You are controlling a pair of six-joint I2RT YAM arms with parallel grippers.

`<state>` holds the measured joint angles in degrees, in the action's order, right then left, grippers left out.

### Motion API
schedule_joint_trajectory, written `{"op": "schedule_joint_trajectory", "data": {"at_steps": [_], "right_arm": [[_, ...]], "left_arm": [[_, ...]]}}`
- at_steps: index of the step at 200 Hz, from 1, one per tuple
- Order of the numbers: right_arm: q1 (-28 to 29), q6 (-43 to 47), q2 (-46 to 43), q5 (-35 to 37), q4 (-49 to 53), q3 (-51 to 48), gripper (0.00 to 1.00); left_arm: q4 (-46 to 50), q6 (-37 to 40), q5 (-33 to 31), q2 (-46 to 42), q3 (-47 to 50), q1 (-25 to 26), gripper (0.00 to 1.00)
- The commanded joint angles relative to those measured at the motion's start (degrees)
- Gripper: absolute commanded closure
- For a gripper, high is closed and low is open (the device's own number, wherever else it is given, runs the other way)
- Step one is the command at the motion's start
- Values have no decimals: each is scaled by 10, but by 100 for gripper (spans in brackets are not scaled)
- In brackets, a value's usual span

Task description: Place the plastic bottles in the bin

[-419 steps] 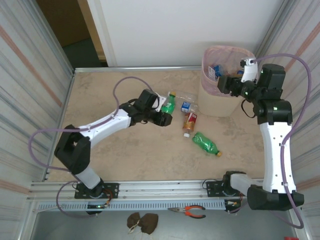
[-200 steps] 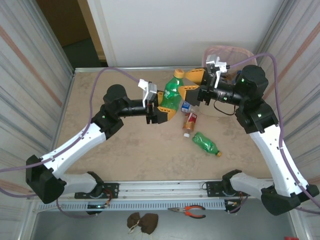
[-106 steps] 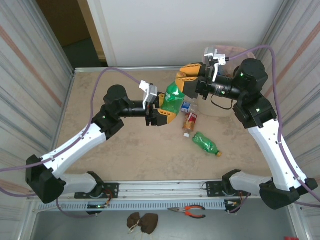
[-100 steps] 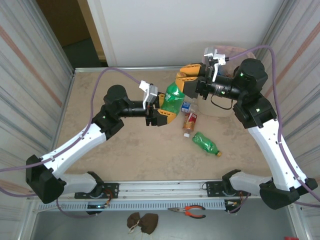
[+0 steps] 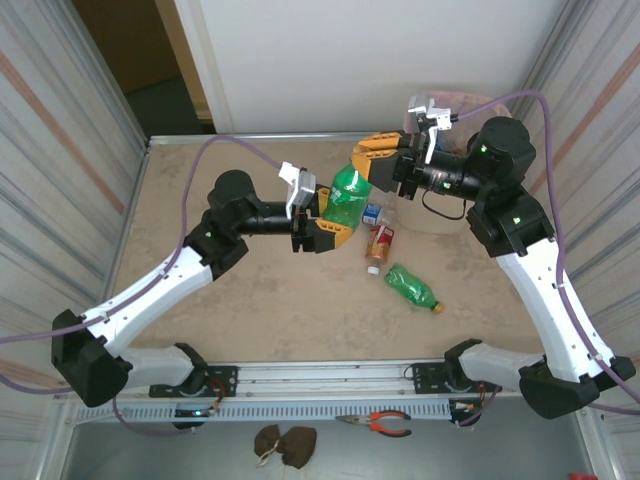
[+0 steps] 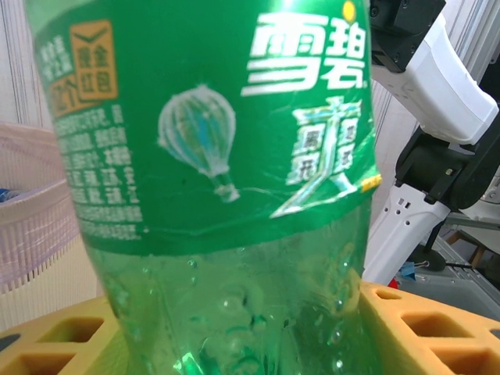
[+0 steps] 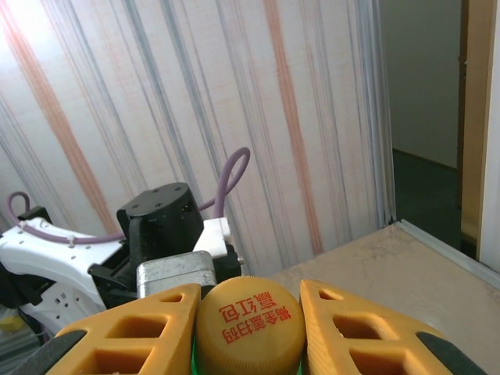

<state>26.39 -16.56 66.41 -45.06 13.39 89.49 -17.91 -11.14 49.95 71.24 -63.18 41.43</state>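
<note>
Hanging above the counter (image 5: 250,300) beside the half-hidden bin (image 5: 465,97), the green Sprite bottle (image 5: 349,190) has its base buried between the gripping left fingers (image 5: 330,238), its orange cap (image 7: 250,324) clamped by the right fingers (image 7: 125,328).

We see one green soda bottle (image 5: 347,195) upright in mid-air, its orange cap (image 7: 250,324) on. Four things lie on the table (image 5: 300,320): a green bottle (image 5: 412,286), a red-labelled bottle (image 5: 379,245), a clear bottle and a small blue-and-white carton, near the beige, pink-lined bin (image 5: 440,222).
</note>
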Motion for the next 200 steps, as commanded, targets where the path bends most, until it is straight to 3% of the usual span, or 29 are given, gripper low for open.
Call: {"op": "schedule_joint_trajectory", "data": {"at_steps": [1,23,51,83,113,152,200], "right_arm": [[6,2,-1,-12,2,21,76],[6,2,1,-15,4,23,79],[6,12,0,7,16,28,79],[-20,5,6,24,31,41,79],[-73,-13,10,38,27,47,79],[-183,-61,16,77,7,47,79],[-282,-109,43,180,-30,44,80]], "left_arm": [[-14,4,7,-5,-11,4,46],[-14,5,2,-8,-8,4,43],[-13,8,-20,-18,-1,4,27],[-4,17,-48,-33,11,4,21],[11,27,-69,-46,18,2,20],[27,38,-94,-65,26,1,21],[29,36,-97,-68,30,1,21]]}}
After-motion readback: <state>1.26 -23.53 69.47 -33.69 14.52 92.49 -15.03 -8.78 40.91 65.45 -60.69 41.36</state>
